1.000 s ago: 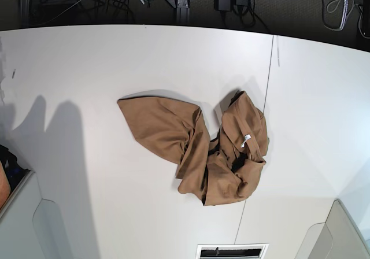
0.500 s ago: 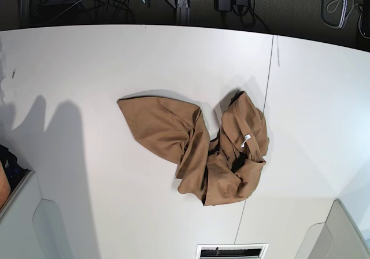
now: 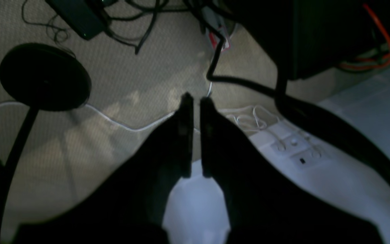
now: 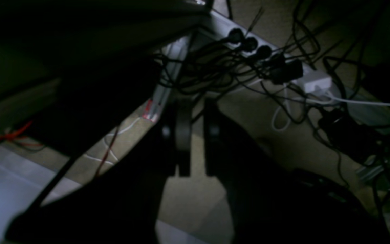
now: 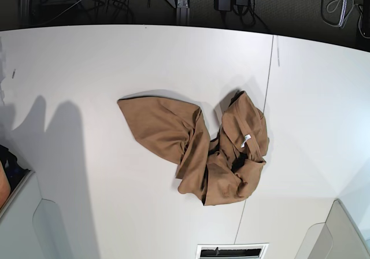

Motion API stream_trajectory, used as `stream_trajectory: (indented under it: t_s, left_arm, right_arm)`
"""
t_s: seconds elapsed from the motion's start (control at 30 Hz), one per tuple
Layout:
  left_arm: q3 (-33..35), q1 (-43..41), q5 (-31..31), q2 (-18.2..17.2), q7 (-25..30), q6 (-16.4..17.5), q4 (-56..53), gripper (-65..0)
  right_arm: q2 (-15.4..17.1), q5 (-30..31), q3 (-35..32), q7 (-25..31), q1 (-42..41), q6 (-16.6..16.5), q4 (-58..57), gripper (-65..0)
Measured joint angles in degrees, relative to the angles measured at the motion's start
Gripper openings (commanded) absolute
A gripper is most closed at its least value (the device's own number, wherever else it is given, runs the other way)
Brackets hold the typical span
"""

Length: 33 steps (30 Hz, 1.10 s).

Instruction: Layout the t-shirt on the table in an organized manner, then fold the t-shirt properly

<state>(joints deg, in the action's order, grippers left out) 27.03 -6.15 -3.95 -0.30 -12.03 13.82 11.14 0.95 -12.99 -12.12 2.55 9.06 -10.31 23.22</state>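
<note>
The tan-brown t-shirt (image 5: 167, 129) lies crumpled in a heap near the middle of the white table (image 5: 104, 56), its small white tag (image 5: 246, 139) showing on the right-hand lump. Neither gripper appears in the base view. In the left wrist view my left gripper (image 3: 196, 100) hangs over the carpet beyond the table, its dark fingers almost touching and nothing between them. In the right wrist view my right gripper (image 4: 196, 103) stands the same way, shut and empty, over the floor and cables. The t-shirt is out of both wrist views.
A thin dark seam (image 5: 269, 74) runs down the table and under the right part of the shirt. White arm bases fill the lower corners (image 5: 29, 224) (image 5: 341, 236). On the floor lie cables, a black round stand base (image 3: 44, 76) and a power strip (image 4: 313, 81).
</note>
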Motion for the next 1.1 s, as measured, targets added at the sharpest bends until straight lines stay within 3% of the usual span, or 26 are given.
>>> stream_trajectory:
  t_s: [0.13,0.3,0.4,0.6,0.77,1.1]
  left_arm:
    - [0.0,-0.5,0.0,0.0,-2.1,0.5,0.1,-60.7]
    - [0.0,-2.3,1.6,-0.7,-7.0,6.1,3.9,-60.6]
    - [0.0,-5.6,1.1,-2.2,-9.1,9.4,11.5,-60.4]
    - [-1.2,-15.7,0.2,-6.7,-10.4,10.3,30.0,-59.9]
    - [-8.5,-24.8,0.1,-9.4,-10.8,10.6,47.0,-51.2]
    - [-26.5,-41.1,-0.5,-11.1,-11.4,10.8,80.2,-51.2]
  right_arm:
    - [0.2,0.0,0.0,-0.1,2.5,0.0,3.7,-59.3]
    - [1.0,0.0,0.0,-0.1,5.7,-0.8,9.9,-59.3]
    - [2.1,-0.2,0.0,-0.2,7.9,-3.8,14.8,-59.3]
    - [5.4,0.4,0.1,-0.4,14.2,-10.0,26.0,-59.3]
    - [9.5,5.5,0.0,-0.7,20.5,-10.9,37.4,-59.3]
    - [18.0,6.0,0.1,-1.0,31.4,-10.9,61.3,-59.3]
